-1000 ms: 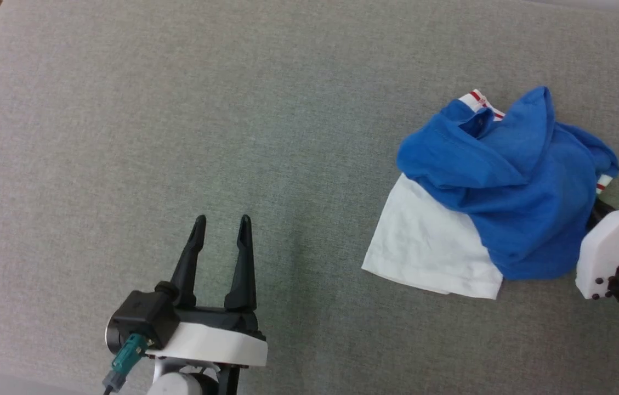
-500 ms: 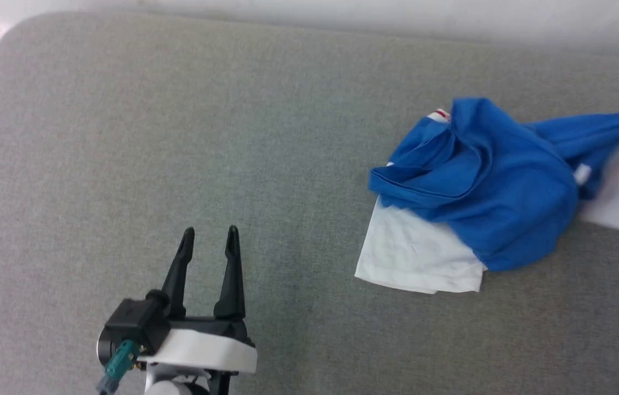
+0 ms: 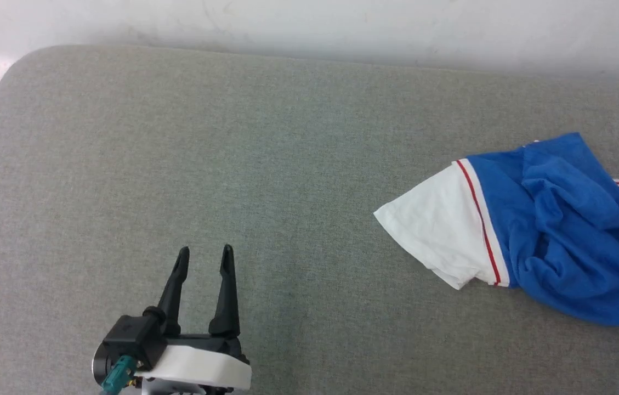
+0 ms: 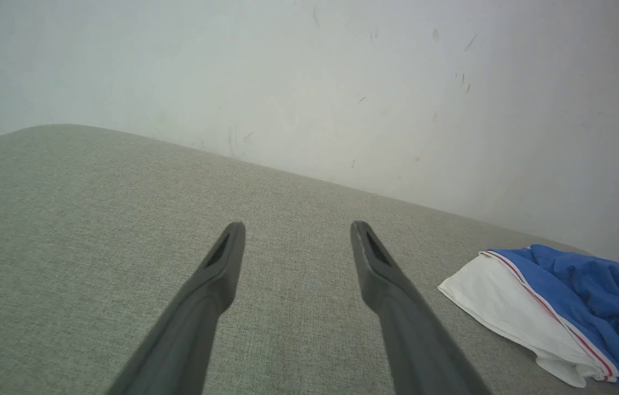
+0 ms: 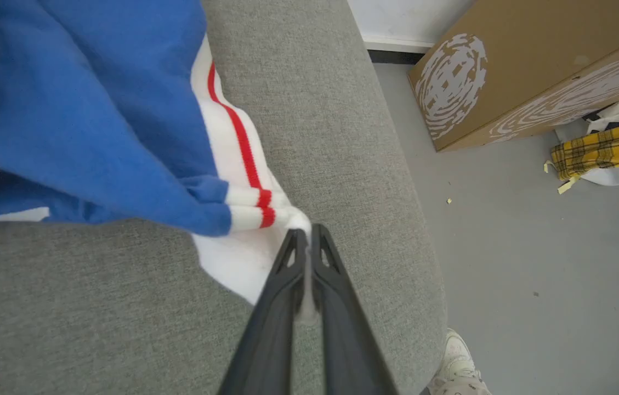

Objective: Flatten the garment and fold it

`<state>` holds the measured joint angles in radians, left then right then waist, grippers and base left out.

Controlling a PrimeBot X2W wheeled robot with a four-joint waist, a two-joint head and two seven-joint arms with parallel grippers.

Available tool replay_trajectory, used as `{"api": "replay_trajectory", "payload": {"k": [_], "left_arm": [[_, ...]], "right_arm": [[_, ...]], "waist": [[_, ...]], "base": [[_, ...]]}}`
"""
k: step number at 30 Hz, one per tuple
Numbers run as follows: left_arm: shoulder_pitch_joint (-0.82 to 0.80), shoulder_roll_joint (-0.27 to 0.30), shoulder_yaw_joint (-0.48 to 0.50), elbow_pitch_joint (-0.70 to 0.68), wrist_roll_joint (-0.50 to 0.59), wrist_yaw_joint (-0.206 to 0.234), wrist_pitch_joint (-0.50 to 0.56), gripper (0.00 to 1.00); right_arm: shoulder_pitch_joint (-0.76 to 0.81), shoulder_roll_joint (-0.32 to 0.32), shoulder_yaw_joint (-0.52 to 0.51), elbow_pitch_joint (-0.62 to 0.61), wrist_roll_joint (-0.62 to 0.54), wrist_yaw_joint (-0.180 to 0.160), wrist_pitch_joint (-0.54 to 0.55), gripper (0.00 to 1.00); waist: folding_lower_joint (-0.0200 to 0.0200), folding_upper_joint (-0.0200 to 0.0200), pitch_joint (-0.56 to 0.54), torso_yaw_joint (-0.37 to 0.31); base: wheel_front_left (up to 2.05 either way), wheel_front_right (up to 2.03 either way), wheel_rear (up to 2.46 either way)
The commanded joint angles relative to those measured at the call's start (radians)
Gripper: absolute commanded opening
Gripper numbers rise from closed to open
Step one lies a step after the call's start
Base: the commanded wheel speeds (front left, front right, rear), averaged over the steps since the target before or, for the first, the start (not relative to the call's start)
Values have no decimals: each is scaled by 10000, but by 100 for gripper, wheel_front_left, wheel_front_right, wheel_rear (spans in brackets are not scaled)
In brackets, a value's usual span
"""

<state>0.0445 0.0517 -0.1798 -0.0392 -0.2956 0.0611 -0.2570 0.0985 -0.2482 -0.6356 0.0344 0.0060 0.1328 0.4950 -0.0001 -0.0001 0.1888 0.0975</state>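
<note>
scuffed white wall [image 3: 309, 22], grey floor [image 5: 506, 236], cardboard box [image 5: 539, 55]

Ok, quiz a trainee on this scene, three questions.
1. True or false: the right gripper is shut on the shirt.
2. The left gripper is: A) open, apart from the shirt; B) shut on the shirt; C) open, resting on the shirt.
3. Fill in: the thin stripe where the white sleeve meets the blue is ____.

Key: 1 true; 2 A; 3 red.
</note>
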Motion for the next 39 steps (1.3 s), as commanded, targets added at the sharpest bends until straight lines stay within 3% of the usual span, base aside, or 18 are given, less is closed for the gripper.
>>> {"api": "replay_trajectory", "payload": {"k": [1,2,7,12,18,23,27,33,39], "left_arm": [[94,-14,48,37,116,-126,-47,100],[96,-14,62,47,139,-140,-47,100],[100,-14,80,21,241,-208,-47,100],[84,-14,28,-75,292,-242,-47,100],[267,-15,0,-294,290,-235,-47,100],[500,-13,2,-333,344,-162,-47,100],[55,75,-288,-375,594,-335,42,100],[-1641,288,-1054,-223,1060,-905,1144,100],[-4148,262,-1946,1062,1326,-1449,3216,100]], "right_arm": [[-54,77,-18,187,-169,-21,-306,88],[-156,153,22,281,-193,-21,-495,100],[-1024,340,780,-3,32,-21,-1521,100],[-1660,1079,1836,-1603,450,-21,-2893,100],[-761,1931,2952,-2910,850,-21,-4046,100],[161,1975,3336,-2661,2147,-21,-4773,100],[271,1977,3360,-2487,2203,-21,-5173,100],[-69,1978,3186,-2702,1971,-21,-5181,100],[-402,1979,3242,-2823,2016,-21,-5078,100]], "waist": [[1,1,-32,-14],[1,1,-60,-39],[1,1,-222,-230],[1,1,-284,-361],[1,1,-244,-388],[1,1,-139,-590],[1,1,-17,-798],[1,1,191,-977],[1,1,662,-1285]], "base": [[0,0,0],[0,0,0],[0,0,0],[0,0,0],[0,0,0],[0,0,0],[0,0,0],[0,0,0],[0,0,0]]}}
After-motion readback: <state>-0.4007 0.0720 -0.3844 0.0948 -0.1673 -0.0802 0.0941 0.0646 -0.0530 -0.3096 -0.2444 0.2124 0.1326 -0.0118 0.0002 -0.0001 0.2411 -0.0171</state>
